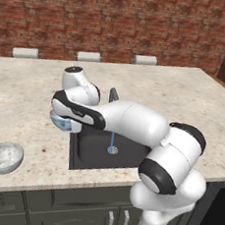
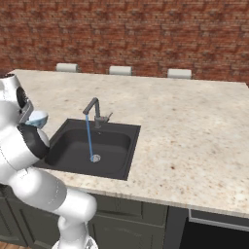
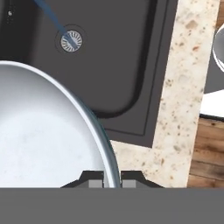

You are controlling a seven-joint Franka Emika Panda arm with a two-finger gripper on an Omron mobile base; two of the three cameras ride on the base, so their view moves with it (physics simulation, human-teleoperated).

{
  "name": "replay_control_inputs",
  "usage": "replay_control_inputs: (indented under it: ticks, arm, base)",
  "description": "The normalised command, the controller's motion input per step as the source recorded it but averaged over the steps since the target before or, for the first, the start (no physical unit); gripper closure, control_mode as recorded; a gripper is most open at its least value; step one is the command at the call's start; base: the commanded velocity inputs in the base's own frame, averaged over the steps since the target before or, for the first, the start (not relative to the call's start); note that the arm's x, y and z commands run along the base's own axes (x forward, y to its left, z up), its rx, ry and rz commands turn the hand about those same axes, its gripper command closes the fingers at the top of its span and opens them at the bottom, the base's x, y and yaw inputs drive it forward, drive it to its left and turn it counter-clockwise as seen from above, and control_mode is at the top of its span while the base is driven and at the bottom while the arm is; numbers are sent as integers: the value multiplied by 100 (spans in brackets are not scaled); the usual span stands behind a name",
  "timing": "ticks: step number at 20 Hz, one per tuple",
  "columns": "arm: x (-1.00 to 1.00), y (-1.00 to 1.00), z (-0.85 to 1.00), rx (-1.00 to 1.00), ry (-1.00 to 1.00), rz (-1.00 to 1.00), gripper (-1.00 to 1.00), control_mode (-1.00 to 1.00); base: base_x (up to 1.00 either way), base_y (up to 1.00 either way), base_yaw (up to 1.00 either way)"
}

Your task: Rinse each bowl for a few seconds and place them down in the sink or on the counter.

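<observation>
My gripper (image 3: 112, 179) is shut on the rim of the pale blue bowl (image 3: 43, 131), whose white inside shows at the left of the hand view. In the left base view the gripper (image 1: 68, 121) holds this bowl (image 1: 63, 124) in the air, just over the left rim of the black sink (image 1: 87, 153). The bowl (image 2: 37, 118) is off to the side of the thin stream of water (image 2: 89, 138) that runs from the faucet (image 2: 95, 111) onto the drain (image 3: 71, 40). The grey speckled bowl (image 1: 3, 157) sits upright on the counter (image 1: 26, 104), front left.
The beige counter (image 2: 194, 126) spreads wide to the right of the sink (image 2: 73, 146) and behind it. Three pale stool tops (image 1: 88, 56) line its far edge before a brick wall. Dark cabinets (image 1: 74, 209) lie below the front edge.
</observation>
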Motion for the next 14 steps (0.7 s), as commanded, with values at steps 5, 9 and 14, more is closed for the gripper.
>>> replay_control_inputs:
  ticks: [5, 9, 14]
  arm:
    - [19, 21, -24, 3, 0, 8, 100, -100]
    - [8, 22, -32, 4, 0, 7, 100, -100]
    - [3, 20, -38, 7, 0, 7, 100, -100]
  base:
    - [0, 0, 0]
    - [0, 0, 0]
    - [0, 0, 0]
